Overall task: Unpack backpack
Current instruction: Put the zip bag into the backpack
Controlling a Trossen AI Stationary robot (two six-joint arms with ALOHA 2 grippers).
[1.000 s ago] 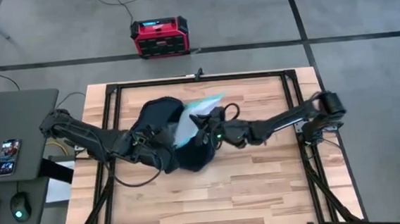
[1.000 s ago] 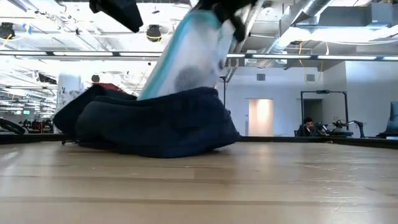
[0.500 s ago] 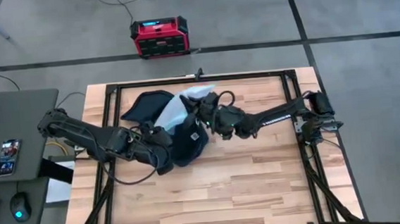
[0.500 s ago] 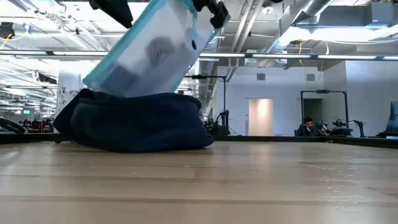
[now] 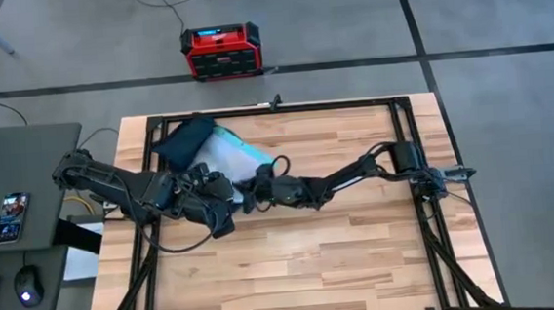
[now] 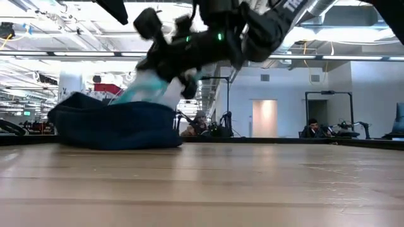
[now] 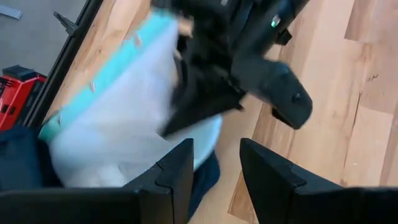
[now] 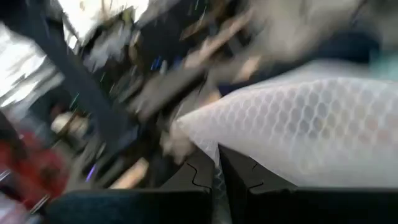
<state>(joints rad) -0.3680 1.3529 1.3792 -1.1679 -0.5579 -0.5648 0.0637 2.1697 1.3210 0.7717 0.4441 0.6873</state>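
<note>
The backpack [image 5: 184, 140] lies slumped at the far left of the bench [image 5: 362, 256], close to the black frame rail. In the low view it [image 6: 113, 126] is a low dark heap on the wood. A white mesh pouch with a teal edge [image 5: 233, 156] sticks out of it toward the bench's middle; the low view shows the pouch [image 6: 148, 88] rising at a slant above the fabric.

The right pincer [image 5: 260, 187] reaches in from the right, across the middle of the bench, to the pouch's near end. In the right wrist view its fingers are pressed together on the white mesh [image 8: 292, 130] — pinching the pouch.

The left pincer [image 5: 219, 193] sits just left of the right one, beside the pouch and the backpack's near edge. In the left wrist view its fingers [image 7: 174, 174] are spread, with nothing between them — the pouch [image 7: 118, 130] lies just beyond them.

On the floor past the far edge stands a red-black box [image 5: 219, 52].
</note>
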